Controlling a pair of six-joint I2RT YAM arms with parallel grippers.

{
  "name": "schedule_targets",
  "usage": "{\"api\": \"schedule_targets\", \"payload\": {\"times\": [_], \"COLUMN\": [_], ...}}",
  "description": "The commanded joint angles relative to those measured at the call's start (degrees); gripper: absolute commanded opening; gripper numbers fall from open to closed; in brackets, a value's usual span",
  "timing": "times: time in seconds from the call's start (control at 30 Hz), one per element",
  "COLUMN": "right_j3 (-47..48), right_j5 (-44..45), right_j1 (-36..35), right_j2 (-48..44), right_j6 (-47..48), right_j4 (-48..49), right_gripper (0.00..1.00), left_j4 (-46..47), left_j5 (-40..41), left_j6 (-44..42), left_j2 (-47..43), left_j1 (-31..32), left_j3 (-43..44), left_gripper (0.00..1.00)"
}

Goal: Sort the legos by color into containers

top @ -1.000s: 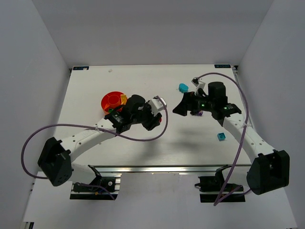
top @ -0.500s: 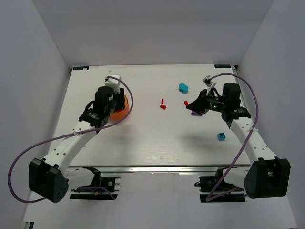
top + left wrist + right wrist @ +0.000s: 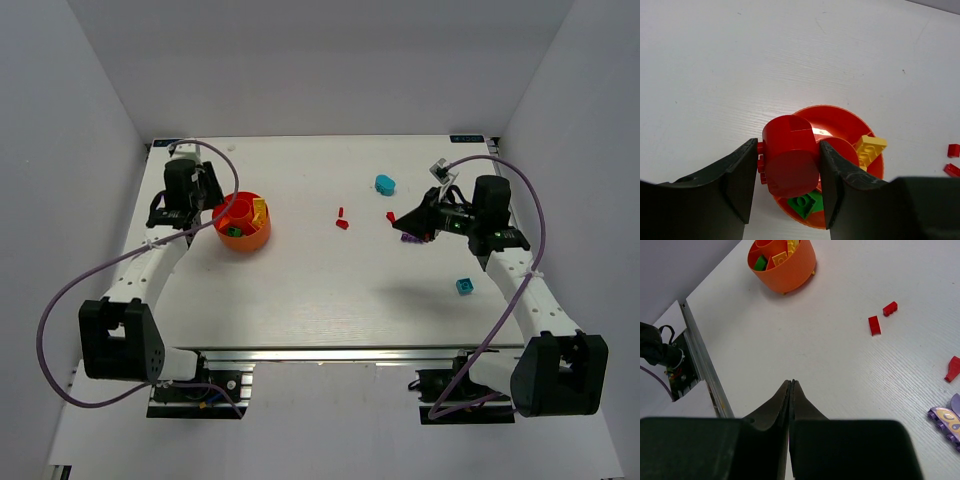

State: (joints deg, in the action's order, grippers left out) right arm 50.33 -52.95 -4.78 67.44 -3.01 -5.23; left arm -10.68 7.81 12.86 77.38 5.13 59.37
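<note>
My left gripper (image 3: 788, 146) is shut on a chunky red lego (image 3: 790, 162) and holds it over the near rim of the orange-red bowl (image 3: 842, 112). A yellow lego (image 3: 869, 149) and a green lego (image 3: 803, 204) lie in that bowl. Seen from above, the left gripper (image 3: 210, 206) sits at the bowl's (image 3: 245, 240) left side. My right gripper (image 3: 791, 383) is shut on nothing, raised over bare table; from above it (image 3: 400, 222) hangs near a purple lego (image 3: 409, 238). Small red legos (image 3: 342, 224) (image 3: 874, 325) lie mid-table.
A cyan lego (image 3: 384, 184) lies at the back right and a blue one (image 3: 464, 286) at the right front. Another red lego (image 3: 952, 369) and the purple piece (image 3: 946, 420) lie near the right gripper. The table's front rail (image 3: 700, 365) shows too.
The left arm has swung from mid-table to the far left, beside the bowl. The right gripper has closed and drawn back to the right.
</note>
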Motion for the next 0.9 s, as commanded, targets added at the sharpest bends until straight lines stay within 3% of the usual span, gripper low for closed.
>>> {"api": "schedule_targets", "payload": {"times": [0.0, 0.13, 0.27, 0.43, 0.87], "right_j3": [-0.4, -0.75, -1.02, -1.11, -1.46], "right_j5": [-2.25, -2.51, -3.04, -3.83, -5.5], "right_j1": [0.47, 0.82, 1.17, 1.52, 2.14], "right_j2": [-0.56, -0.29, -0.2, -0.12, -0.03], "right_j6": [-0.07, -0.51, -0.95, -1.21, -2.27], "right_j4": [3.21, 3.74, 4.27, 4.53, 4.53], "right_gripper": [0.0, 0.0, 0.0, 0.0, 0.01], "left_j4": [4.34, 5.92, 8.47, 13.66, 31.58], "left_j5": [-4.98, -7.72, -16.06, -34.22, -63.07], "left_j6": [1.11, 1.73, 0.59, -2.14, -2.49], "left_j2": [-0.13, 1.8, 2.77, 4.79, 8.66], "left_j1": [-1.61, -3.8, -6.17, -10.83, -21.55], "left_j3": [-0.57, -0.22, -1.01, -2.86, -9.89], "left_gripper": [0.17, 0.17, 0.17, 0.17, 0.19]}}
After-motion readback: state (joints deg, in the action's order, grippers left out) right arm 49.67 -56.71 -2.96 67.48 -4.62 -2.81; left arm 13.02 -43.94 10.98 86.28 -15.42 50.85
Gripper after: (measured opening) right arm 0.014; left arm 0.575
